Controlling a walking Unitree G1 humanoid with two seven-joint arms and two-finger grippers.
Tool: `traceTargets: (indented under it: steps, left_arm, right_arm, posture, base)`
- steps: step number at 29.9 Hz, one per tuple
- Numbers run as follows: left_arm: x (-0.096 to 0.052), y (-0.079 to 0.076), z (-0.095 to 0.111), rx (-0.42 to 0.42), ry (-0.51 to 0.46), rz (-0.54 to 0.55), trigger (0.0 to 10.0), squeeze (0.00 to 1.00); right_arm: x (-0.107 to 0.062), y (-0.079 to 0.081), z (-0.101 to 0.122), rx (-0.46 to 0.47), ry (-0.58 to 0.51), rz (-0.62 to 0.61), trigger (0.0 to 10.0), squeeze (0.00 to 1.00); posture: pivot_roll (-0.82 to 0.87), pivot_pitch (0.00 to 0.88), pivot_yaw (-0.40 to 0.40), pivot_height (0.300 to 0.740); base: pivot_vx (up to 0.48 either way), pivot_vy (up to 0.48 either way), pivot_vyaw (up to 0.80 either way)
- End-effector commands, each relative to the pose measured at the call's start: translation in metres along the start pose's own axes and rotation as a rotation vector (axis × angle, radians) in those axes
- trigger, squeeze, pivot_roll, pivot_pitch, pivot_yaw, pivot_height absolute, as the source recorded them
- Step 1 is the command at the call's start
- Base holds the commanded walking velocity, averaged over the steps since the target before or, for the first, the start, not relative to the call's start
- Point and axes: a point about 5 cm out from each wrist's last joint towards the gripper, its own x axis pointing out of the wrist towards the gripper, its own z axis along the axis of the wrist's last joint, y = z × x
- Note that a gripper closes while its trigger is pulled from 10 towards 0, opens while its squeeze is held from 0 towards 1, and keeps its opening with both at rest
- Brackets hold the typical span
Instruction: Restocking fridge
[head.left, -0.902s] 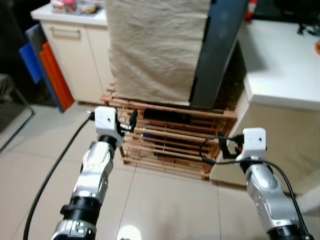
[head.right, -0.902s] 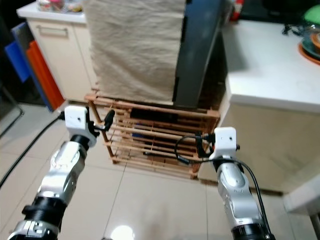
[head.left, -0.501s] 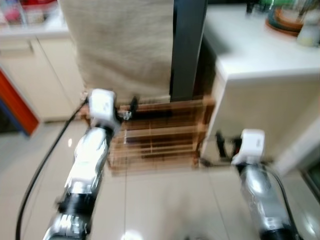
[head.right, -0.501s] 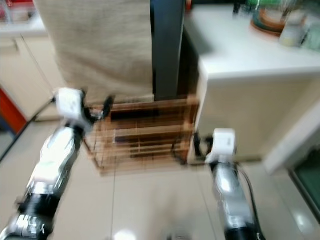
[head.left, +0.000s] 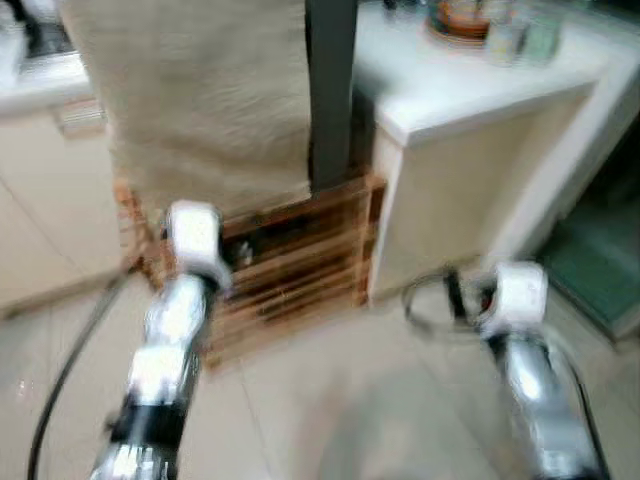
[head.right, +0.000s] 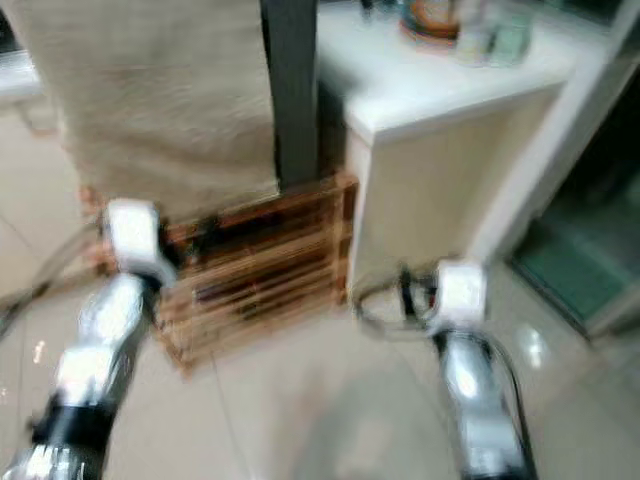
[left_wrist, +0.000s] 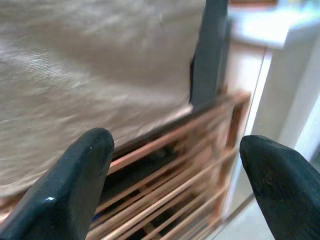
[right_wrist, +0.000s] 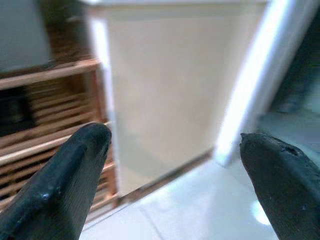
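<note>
We judge the restocking not yet begun: our left gripper (left_wrist: 172, 185) and right gripper (right_wrist: 172, 182) hold nothing, fingers wide, near the wooden crate (head.left: 290, 255).

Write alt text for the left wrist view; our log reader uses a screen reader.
The left gripper is open and empty, its two black fingers spread wide toward a slatted wooden crate. A beige cloth hangs over the crate beside a dark upright panel, with a white counter farther along.
</note>
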Motion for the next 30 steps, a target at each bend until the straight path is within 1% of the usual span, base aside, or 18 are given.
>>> traceTargets:
  steps: [1,2,4,5,6,7,8,11,14,17,23,26,27,28,30]
  left_arm:
    - [-0.006,0.011,-0.007,0.075,0.010,0.030,10.0,0.00]
    - [-0.010,0.015,-0.012,0.038,0.027,0.048,10.0,0.00]
    - [-0.011,0.017,-0.011,0.027,0.015,0.058,10.0,0.00]
    - [-0.012,0.018,-0.008,0.023,-0.003,0.058,10.0,0.00]
    - [-0.011,0.019,0.000,0.014,-0.045,0.062,10.0,0.00]
    - [-0.011,0.019,0.000,0.014,-0.045,0.062,10.0,0.00]
    - [-0.009,0.021,0.007,0.001,-0.078,0.066,10.0,0.00]
    - [-0.006,0.021,0.016,-0.018,-0.130,0.061,10.0,0.00]
    - [-0.008,0.018,0.018,-0.033,-0.150,0.024,10.0,0.00]
    - [-0.008,0.016,0.019,-0.036,-0.155,0.017,10.0,0.00]
    - [-0.007,0.015,0.024,-0.042,-0.179,0.016,10.0,0.00]
    - [-0.010,0.010,0.023,-0.053,-0.189,-0.010,10.0,0.00]
    - [-0.013,0.005,0.022,-0.067,-0.194,-0.036,10.0,0.00]
    - [-0.013,0.005,0.022,-0.067,-0.194,-0.036,10.0,0.00]
    - [-0.018,0.003,0.018,-0.082,-0.182,-0.061,10.0,0.00]
  right_arm:
    - [0.002,0.005,0.013,-0.001,-0.070,-0.001,10.0,0.00]
    - [0.002,0.004,0.017,0.002,-0.090,-0.005,10.0,0.00]
    - [0.003,0.004,0.019,0.004,-0.102,-0.006,10.0,0.00]
    - [0.003,0.004,0.020,0.006,-0.108,-0.005,10.0,0.00]
    - [0.004,0.005,0.021,0.009,-0.116,-0.005,10.0,0.00]
    - [0.004,0.005,0.021,0.009,-0.116,-0.005,10.0,0.00]
    - [0.005,0.007,0.021,0.006,-0.120,0.004,10.0,0.00]
    - [0.006,0.011,0.022,-0.006,-0.127,0.024,10.0,0.00]
    - [0.008,0.011,0.022,-0.004,-0.124,0.025,10.0,0.00]
    - [0.010,0.011,0.021,-0.002,-0.121,0.026,10.0,0.00]
    - [0.014,0.021,0.019,0.004,-0.111,0.065,10.0,0.00]
    - [0.015,0.023,0.019,-0.002,-0.110,0.078,10.0,0.00]
    - [0.016,0.022,0.018,-0.006,-0.107,0.080,10.0,0.00]
    - [0.016,0.022,0.018,-0.006,-0.107,0.080,10.0,0.00]
    - [0.017,0.022,0.017,-0.012,-0.105,0.083,10.0,0.00]
  posture:
    - [-0.18,0.000,0.052,0.740]
    - [-0.18,0.000,0.052,0.740]
    - [-0.18,0.000,0.050,0.740]
    - [-0.18,0.000,0.048,0.740]
    - [-0.17,0.000,0.041,0.740]
    - [-0.17,0.000,0.041,0.740]
    - [-0.17,0.000,0.037,0.740]
    - [-0.16,0.000,0.033,0.740]
    - [-0.16,0.000,0.026,0.740]
    - [-0.15,0.000,0.020,0.740]
    - [-0.13,0.000,0.003,0.740]
    - [-0.13,0.000,-0.002,0.740]
    - [-0.13,0.000,-0.005,0.740]
    - [-0.13,0.000,-0.005,0.740]
    - [-0.14,0.000,-0.008,0.740]
  base:
    - [0.000,0.476,-0.77]
    - [0.000,0.476,-0.77]
    - [0.000,0.476,-0.77]
    - [0.000,0.476,-0.77]
    - [0.000,0.476,-0.77]
    - [0.000,0.476,-0.77]
    - [0.000,0.476,-0.77]
    - [0.000,0.476,-0.77]
    - [0.000,0.476,-0.77]
    - [0.000,0.476,-0.77]
    - [0.000,0.475,-0.77]
    - [0.000,0.472,-0.77]
    - [0.000,0.469,-0.77]
    - [0.000,0.469,-0.77]
    - [0.000,0.452,-0.77]
